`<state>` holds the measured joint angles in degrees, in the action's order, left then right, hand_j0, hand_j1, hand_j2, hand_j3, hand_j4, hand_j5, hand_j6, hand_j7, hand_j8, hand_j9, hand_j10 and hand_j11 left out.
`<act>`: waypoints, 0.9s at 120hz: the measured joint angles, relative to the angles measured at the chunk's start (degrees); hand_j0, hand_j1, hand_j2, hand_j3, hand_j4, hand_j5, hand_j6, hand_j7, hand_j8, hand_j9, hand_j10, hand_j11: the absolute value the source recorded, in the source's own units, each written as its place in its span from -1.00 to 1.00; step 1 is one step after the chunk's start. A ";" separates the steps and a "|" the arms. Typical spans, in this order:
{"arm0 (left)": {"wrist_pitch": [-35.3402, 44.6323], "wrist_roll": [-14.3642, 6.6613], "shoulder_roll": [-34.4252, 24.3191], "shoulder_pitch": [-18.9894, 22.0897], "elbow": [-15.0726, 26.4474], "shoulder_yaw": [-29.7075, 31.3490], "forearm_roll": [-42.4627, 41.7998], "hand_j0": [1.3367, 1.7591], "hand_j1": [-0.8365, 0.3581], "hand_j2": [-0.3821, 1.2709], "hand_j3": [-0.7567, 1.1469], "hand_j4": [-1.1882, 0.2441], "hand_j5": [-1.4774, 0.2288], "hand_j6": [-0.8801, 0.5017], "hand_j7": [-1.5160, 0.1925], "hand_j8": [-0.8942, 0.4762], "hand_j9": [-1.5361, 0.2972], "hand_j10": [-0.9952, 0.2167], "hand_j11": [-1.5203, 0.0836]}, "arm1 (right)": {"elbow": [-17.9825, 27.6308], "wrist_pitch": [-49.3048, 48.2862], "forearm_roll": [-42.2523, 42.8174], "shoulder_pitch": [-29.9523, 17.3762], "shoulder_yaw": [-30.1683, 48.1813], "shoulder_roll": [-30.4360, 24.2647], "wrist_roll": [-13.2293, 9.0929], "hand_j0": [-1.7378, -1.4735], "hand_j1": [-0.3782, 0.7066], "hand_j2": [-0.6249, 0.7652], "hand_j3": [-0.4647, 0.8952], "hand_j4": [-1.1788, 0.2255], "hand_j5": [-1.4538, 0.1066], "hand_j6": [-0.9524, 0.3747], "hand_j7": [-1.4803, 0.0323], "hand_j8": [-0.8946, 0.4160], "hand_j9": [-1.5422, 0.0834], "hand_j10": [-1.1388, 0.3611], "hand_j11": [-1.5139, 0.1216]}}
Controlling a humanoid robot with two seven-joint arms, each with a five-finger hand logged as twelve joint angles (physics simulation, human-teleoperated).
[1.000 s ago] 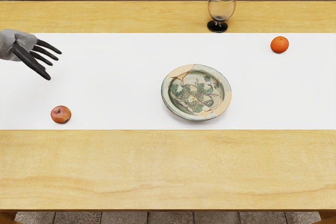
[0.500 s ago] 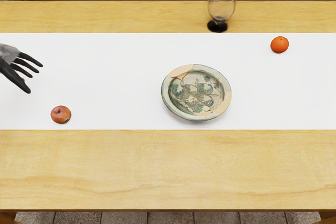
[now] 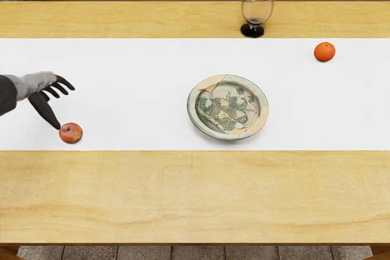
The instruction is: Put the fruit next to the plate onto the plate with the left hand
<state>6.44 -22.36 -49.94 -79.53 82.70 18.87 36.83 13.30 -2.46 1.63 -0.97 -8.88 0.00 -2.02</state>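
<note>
Brickwork closes the rear of the scene; below it a wooden table (image 3: pixel 195 193) carries a white runner (image 3: pixel 134 89) along its length. On the runner: a patterned plate (image 3: pixel 191 108) near centre, a red apple (image 3: pixel 70 133) well to the plate's left by the runner's front edge, and an orange (image 3: pixel 325 52) far off to the right rear. An empty wine glass (image 3: pixel 256 9) stands on bare wood behind the plate. The left robot hand (image 3: pixel 47 94) enters from the left edge, fingers spread and holding nothing. One long digit reaches down to the apple's upper left side; actual contact cannot be confirmed. The apple lies just in front of and slightly right of the palm, so it is judged to be the fruit intended. It is round, so no long axis constrains the grasp. No grasp is yet made. The plate lies well to the right of the apple. The right arm is not visible.
</note>
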 joint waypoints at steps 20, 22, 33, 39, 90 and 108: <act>8.07 0.17 0.02 -0.85 7.33 4.05 3.52 0.52 0.34 -0.46 -0.20 0.21 0.24 -0.20 0.29 -0.17 0.22 0.11 0.38 | 0.01 0.00 0.01 0.00 -0.01 0.00 0.00 -0.40 -0.88 -0.11 -0.32 0.64 0.81 0.39 0.91 0.32 0.85 0.48 0.80; 8.37 0.14 0.02 -0.81 7.94 4.28 3.67 0.52 0.34 -0.46 -0.20 0.21 0.24 -0.20 0.28 -0.17 0.22 0.11 0.37 | 0.02 0.00 0.01 0.00 -0.01 0.00 0.00 -0.40 -0.88 -0.11 -0.32 0.64 0.81 0.39 0.91 0.32 0.85 0.48 0.80; 9.41 0.03 0.00 -0.72 10.01 5.46 4.17 0.52 0.33 -0.46 -0.20 0.20 0.23 -0.20 0.28 -0.18 0.21 0.10 0.37 | 0.02 0.00 0.00 0.00 0.00 0.00 0.00 -0.40 -0.88 -0.11 -0.32 0.64 0.81 0.39 0.91 0.32 0.85 0.48 0.80; 9.88 0.00 0.36 -0.72 10.53 6.14 4.31 0.52 0.33 -0.45 -0.20 0.20 0.23 -0.21 0.27 -0.18 0.21 0.10 0.36 | 0.02 0.00 0.01 0.00 0.00 0.00 0.00 -0.40 -0.88 -0.11 -0.32 0.64 0.81 0.39 0.91 0.32 0.85 0.48 0.80; 17.34 0.01 2.55 -0.62 10.99 12.14 7.00 0.52 0.20 -0.44 -0.20 0.11 0.13 -0.30 0.18 -0.27 0.12 -0.01 0.26 | 0.02 0.00 -0.01 0.00 0.00 0.00 0.00 -0.40 -0.88 -0.11 -0.32 0.64 0.81 0.39 0.91 0.32 0.85 0.48 0.80; 18.63 0.01 2.66 -0.45 10.93 13.23 7.60 0.52 0.11 -0.43 -0.20 0.05 0.07 -0.36 0.11 -0.33 0.06 -0.08 0.19 | 0.00 0.00 -0.01 0.00 0.00 0.00 0.00 -0.40 -0.88 -0.11 -0.32 0.64 0.81 0.39 0.91 0.32 0.85 0.48 0.80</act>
<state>25.07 -22.35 -47.28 -79.98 93.63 32.11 44.44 13.30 -2.46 1.62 -0.97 -8.88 0.00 -2.02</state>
